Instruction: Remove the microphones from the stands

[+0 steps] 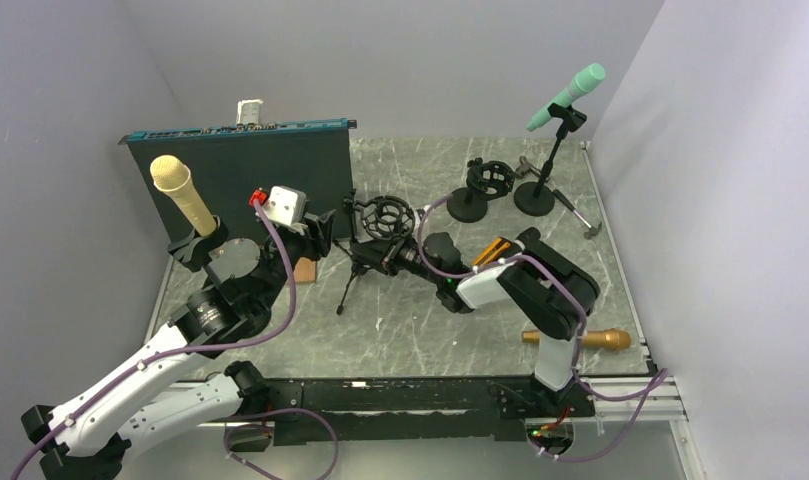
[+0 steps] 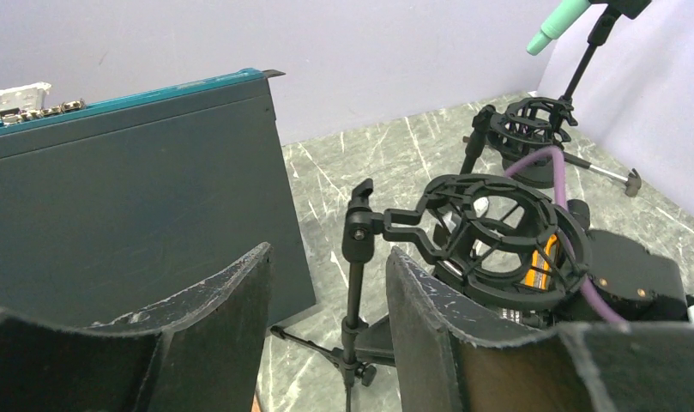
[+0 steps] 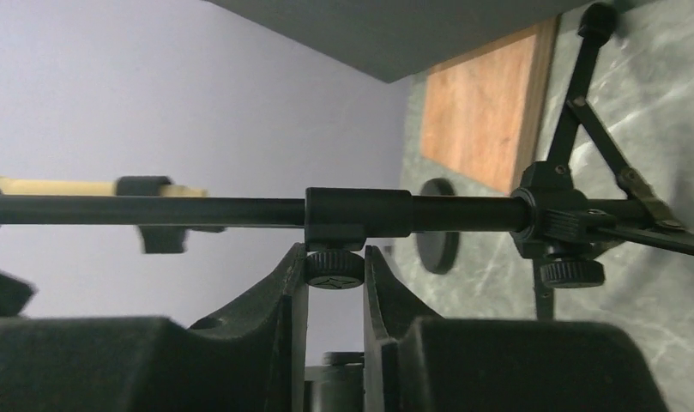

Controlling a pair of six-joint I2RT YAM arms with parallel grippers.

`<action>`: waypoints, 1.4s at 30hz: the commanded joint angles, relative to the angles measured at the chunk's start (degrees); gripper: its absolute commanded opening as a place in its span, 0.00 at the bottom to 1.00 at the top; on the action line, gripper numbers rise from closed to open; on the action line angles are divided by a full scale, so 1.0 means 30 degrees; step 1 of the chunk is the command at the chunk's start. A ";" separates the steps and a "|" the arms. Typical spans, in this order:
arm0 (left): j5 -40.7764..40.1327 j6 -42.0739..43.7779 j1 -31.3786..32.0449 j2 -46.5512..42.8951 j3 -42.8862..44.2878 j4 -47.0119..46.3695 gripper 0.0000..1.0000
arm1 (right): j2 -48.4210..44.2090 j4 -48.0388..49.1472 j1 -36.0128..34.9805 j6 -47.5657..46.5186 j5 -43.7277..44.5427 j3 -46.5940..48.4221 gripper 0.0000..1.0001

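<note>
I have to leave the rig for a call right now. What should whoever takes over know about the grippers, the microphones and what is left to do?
The left gripper is open and empty, facing the tripod stand below its shock mount.
The right gripper is shut on the tripod stand, pinching the knob on its pole.
The shock mount holds no microphone. A gold microphone lies on the table near the right arm's base.
The cream microphone and teal microphone sit in their own stands.
Done, apparently: the tripod's mount is emptied. Left: release the stand.
</note>
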State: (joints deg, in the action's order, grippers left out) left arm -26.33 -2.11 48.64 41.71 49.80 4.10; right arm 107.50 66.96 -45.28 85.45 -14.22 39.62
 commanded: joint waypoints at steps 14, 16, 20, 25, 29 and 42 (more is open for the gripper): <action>-0.0300 0.0209 -0.0064 -0.0225 -0.0250 -0.0838 0.53 | -0.4091 -1.5382 -0.2076 -1.3834 0.5335 0.5130 0.00; -0.0390 0.0207 -0.0062 -0.0238 -0.0253 -0.0839 0.53 | -0.4129 -1.4878 -0.2083 -1.3969 0.5142 0.4847 0.00; -0.0309 0.0179 -0.0068 -0.0229 -0.0253 -0.0851 0.53 | -0.4088 -1.4422 -0.2077 -1.4249 0.4869 0.4451 0.00; -0.0283 0.0176 -0.0029 -0.0173 -0.0255 -0.0814 0.52 | -0.4150 -1.0335 -0.1481 -1.2408 0.2314 0.2694 0.01; -0.0292 0.0183 -0.0035 -0.0079 -0.0200 -0.0751 0.52 | -0.3931 -0.8308 -0.0702 -0.9853 0.0573 0.1870 0.30; -0.0116 0.0115 -0.0058 0.0028 -0.0165 -0.0697 0.52 | -0.2821 -0.0493 0.0150 -0.2324 -0.1138 -0.0746 0.58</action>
State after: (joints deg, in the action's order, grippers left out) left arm -26.79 -2.11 48.64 41.85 48.95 3.92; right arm 95.88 50.17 -45.21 67.83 -14.87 38.92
